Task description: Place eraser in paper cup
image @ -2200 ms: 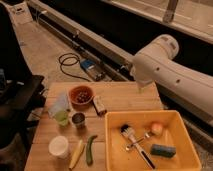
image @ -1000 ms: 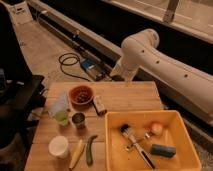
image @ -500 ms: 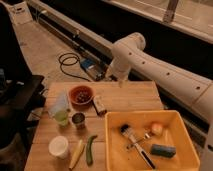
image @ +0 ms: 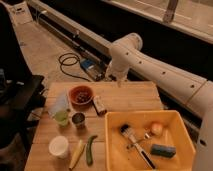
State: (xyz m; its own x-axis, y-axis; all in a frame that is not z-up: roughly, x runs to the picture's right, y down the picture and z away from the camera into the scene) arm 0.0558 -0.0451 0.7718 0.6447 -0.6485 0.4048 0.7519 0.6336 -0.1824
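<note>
The eraser (image: pixel 99 105), a small dark block with pale sides, lies on the wooden table (image: pixel 130 97) just right of a red bowl (image: pixel 81 94). The white paper cup (image: pixel 59 146) stands upright near the table's front left corner. My gripper (image: pixel 119 83) hangs from the white arm (image: pixel 150 62) over the table's far edge, behind and to the right of the eraser and far from the paper cup. It holds nothing that I can see.
A small metal cup (image: pixel 78 120) and a clear cup with green contents (image: pixel 61 114) stand left of the eraser. A yellow piece (image: pixel 76 153) and a green vegetable (image: pixel 90 149) lie beside the paper cup. A yellow tray (image: pixel 114 142) holds a brush, a blue-green block and an orange ball.
The arm has swung left along the table's far edge, bringing the gripper from the right side to behind the middle of the table. The objects have not moved.
</note>
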